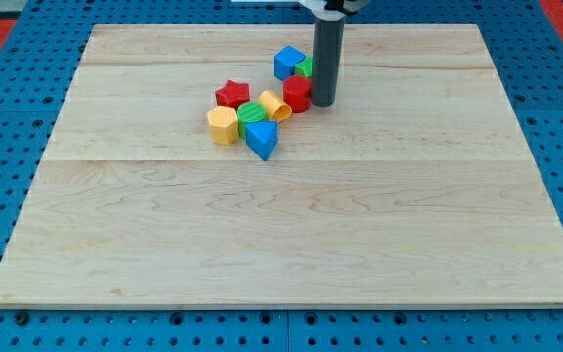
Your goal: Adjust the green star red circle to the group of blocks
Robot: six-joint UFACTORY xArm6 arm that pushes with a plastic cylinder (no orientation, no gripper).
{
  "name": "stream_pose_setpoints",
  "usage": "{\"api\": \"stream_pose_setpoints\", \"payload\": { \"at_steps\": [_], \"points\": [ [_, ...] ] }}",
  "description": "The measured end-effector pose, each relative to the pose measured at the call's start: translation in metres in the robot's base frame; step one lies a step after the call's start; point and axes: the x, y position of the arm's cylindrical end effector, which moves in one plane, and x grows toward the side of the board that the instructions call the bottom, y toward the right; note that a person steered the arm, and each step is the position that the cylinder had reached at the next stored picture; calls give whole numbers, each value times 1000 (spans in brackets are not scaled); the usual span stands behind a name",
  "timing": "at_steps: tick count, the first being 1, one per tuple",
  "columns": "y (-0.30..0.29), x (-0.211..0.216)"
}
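Green star (304, 66): just left of my tip (323, 103), mostly hidden behind the rod, touching the blue cube (287, 63).
Red circle (297, 94): touching my tip's left side.
My tip: a bare rod, no jaws to open or close.
Group: yellow heart (276, 105), green round block (253, 113), red star (232, 95), yellow hexagon (223, 125), blue triangle (261, 139), further left.
Progress: red circle looks joined; the star seems a short push short.

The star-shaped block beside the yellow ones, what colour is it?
Red: the red star-shaped block, seen clearly in the camera view.

My rod (324, 59) is a straight, smooth, dark grey cylinder under a pale collar; my tip (323, 103) ends flat.
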Motion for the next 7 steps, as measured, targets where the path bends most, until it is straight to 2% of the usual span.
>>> {"api": "stream_pose_setpoints", "payload": {
  "at_steps": [1,2,3,4,5,6,7],
  "points": [
    [22,-15],
    [6,-58],
    [-12,-66],
    [3,-76],
    [1,-112],
    [-12,-121],
    [-46,-105]
  ]
}}
